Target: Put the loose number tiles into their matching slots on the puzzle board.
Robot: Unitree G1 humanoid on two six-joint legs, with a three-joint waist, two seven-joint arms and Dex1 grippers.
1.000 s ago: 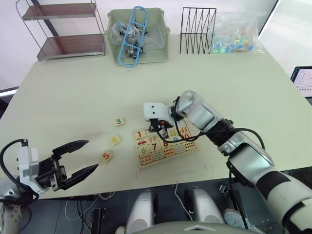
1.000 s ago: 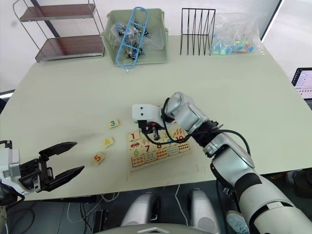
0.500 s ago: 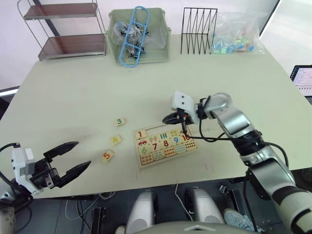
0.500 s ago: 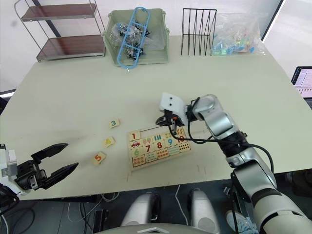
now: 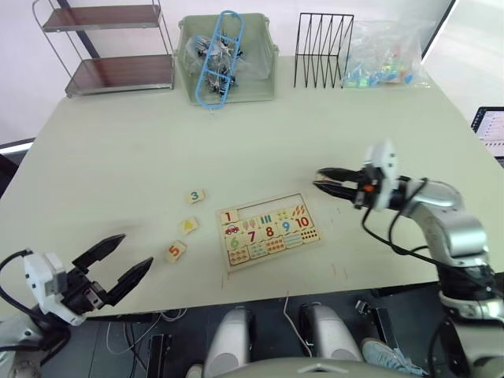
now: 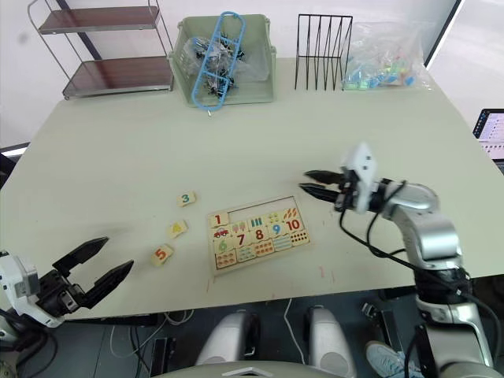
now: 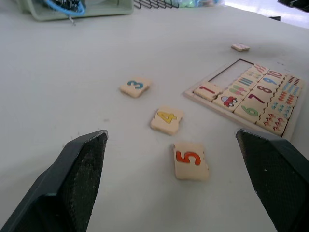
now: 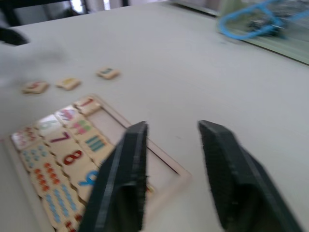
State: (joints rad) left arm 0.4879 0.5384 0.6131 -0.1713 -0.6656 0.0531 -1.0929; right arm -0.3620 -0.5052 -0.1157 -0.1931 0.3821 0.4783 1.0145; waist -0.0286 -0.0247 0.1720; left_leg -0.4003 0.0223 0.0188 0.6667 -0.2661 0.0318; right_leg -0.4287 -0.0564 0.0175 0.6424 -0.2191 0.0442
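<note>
The puzzle board point(image 5: 270, 241) lies near the table's front edge, with the 1 tile point(image 5: 228, 216) seated at the left end of its far row. The remaining slots point(image 7: 231, 72) of that row are bare. Left of the board lie the loose 3 tile point(image 5: 194, 196), 4 tile point(image 5: 187, 227) and 5 tile point(image 5: 175, 251). Another small tile point(image 7: 240, 47) rests on the table beyond the board, its face unreadable. My right gripper point(image 5: 318, 179) hovers open and empty just right of the board's far corner. My left gripper point(image 5: 132, 252) is open at the front left, near the 5 tile.
Along the back edge stand a wire shelf point(image 5: 106, 47), a green bin point(image 5: 236, 79) of blue and metal parts, a black wire rack point(image 5: 323, 49) and a plastic bag point(image 5: 382, 59). A screen point(image 5: 490, 126) shows at the far right.
My right gripper was shut low over the board's far row; it has swung away to the right and opened. The left gripper has barely moved.
</note>
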